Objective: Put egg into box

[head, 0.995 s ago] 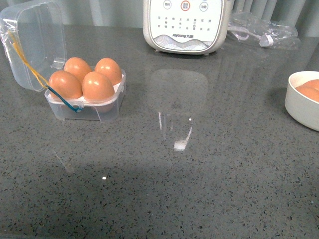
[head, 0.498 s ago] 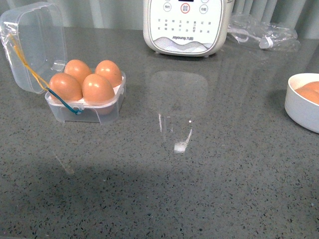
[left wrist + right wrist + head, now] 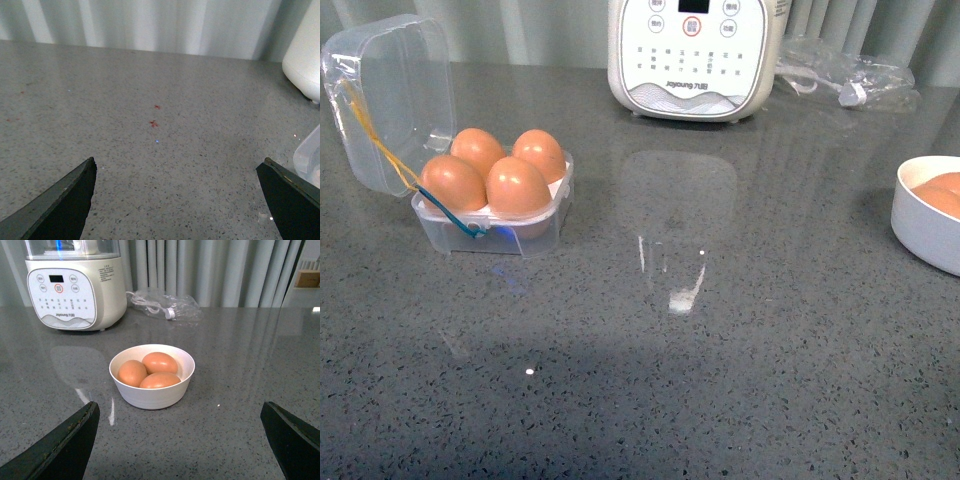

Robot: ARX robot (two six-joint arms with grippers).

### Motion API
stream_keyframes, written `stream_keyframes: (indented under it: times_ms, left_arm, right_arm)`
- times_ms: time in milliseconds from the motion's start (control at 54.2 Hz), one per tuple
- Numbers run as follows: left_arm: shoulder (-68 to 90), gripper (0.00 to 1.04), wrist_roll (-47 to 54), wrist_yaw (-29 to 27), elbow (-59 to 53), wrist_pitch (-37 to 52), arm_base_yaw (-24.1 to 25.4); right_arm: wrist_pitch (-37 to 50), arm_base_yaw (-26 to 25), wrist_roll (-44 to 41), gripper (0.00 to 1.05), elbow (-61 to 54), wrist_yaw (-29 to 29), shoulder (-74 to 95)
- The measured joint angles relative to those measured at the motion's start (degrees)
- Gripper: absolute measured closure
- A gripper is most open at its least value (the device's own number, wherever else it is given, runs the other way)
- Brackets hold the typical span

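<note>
1. Over the last second the whole front view drifts slightly. The box (image 3: 525,232) and its eggs keep their arrangement, so nothing on the desk (image 3: 750,390) itself seems moved.
2. All four cells are filled, the egg (image 3: 517,186) among them, and the lid stands open. The placing looks done, with no cell left.
3. The left gripper (image 3: 176,167) is spread wide and empty, with the box's clear corner just beyond one fingertip.
4. The right gripper (image 3: 178,412) is spread wide and empty, and the white bowl (image 3: 150,396) with three eggs sits straight ahead of it.
</note>
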Motion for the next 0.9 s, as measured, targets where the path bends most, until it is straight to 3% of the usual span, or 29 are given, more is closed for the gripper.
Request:
stream_keyframes:
  times_ms: [221, 571, 719, 903]
  left_arm:
    - [3.0, 0.07, 2.8, -1.0, 3.0, -0.3, -4.5]
    - [1.0, 0.07, 1.9, -4.2, 4.2, -2.9, -15.5]
    - [-1.7, 0.07, -2.7, -7.0, 4.5, -6.2, -14.1]
    - [-16.1, 0.07, -16.6, -4.9, 1.9, -19.1, -5.1]
  right_arm:
    - [0.0, 0.0, 0.0, 0.07, 0.0, 0.0, 0.0]
    - [0.0, 0.0, 0.0, 0.07, 0.0, 0.0, 0.0]
    - [0.0, 0.0, 0.0, 0.07, 0.0, 0.0, 0.0]
    - [0.0, 0.0, 0.0, 0.07, 0.0, 0.0, 0.0]
